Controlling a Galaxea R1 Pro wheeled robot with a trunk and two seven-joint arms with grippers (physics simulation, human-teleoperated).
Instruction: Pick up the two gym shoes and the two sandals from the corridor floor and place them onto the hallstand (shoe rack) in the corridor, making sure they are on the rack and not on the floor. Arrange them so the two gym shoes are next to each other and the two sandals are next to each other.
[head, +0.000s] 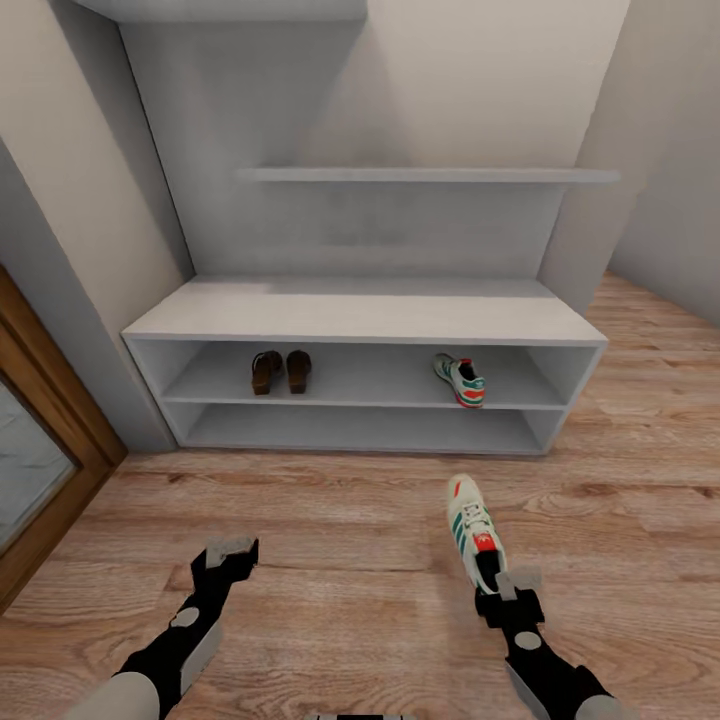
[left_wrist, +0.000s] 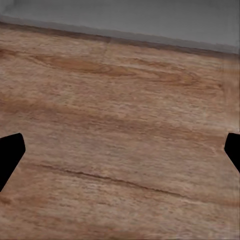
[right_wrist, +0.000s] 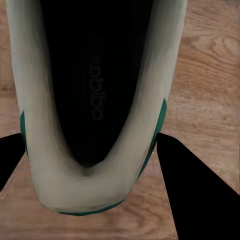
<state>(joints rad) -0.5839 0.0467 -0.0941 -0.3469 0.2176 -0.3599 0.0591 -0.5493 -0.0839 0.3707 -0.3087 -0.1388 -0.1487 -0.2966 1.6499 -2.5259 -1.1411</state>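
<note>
Gym shoe (head: 474, 530) held at its heel end by the right gripper (head: 505, 585), toe pointing toward the hallstand (head: 370, 312), over the corridor floor (head: 330, 520) in front of the unit's right half. Whether its sole touches the floor cannot be told. Right wrist view: the fingers (right_wrist: 197, 200) flank the heel, pinching the shoe; insole lettering is dark and hard to read, and the toe is cut off by the frame edge.

Second gym shoe (head: 460, 379) lies on the upper shelf tier, right side, heel toward the camera. The two sandals (head: 281, 371) stand side by side on the same tier, left of centre, well apart from that shoe. Lower tier is partly hidden by the shelf edge.

Left gripper (head: 230, 553) hovers low over bare floor, fingers spread, nothing between them; in the left wrist view just the fingertips (left_wrist: 10, 152) show at the frame edges. Both forearms reach forward and are cut off at the picture's lower edge.
</note>
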